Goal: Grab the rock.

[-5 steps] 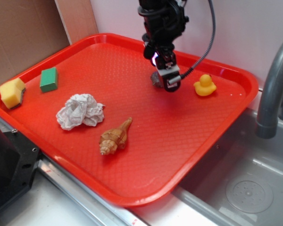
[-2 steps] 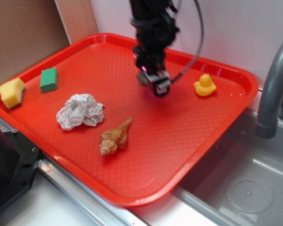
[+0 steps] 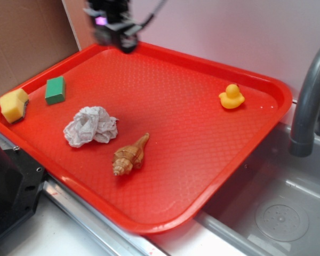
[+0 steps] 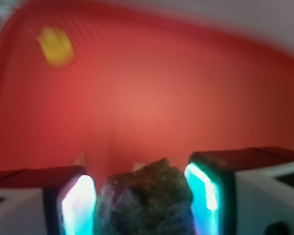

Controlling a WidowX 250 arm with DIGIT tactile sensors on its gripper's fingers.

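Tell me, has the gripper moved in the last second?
Yes. The gripper, shut on the rock, has risen and swung away from the yellow duck to the tray's far-left edge.

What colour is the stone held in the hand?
Dark brown-grey, rough, jagged rock, clearest in the wrist view between the hand's pads.

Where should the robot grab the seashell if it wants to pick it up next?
Probably around the fat middle of the seashell, coming straight down from above. It lies flat on the red tray, its thin pointed tail aimed up-right, so the fingers should close across the wide body, not along it. The tool is full now: it holds the rock.
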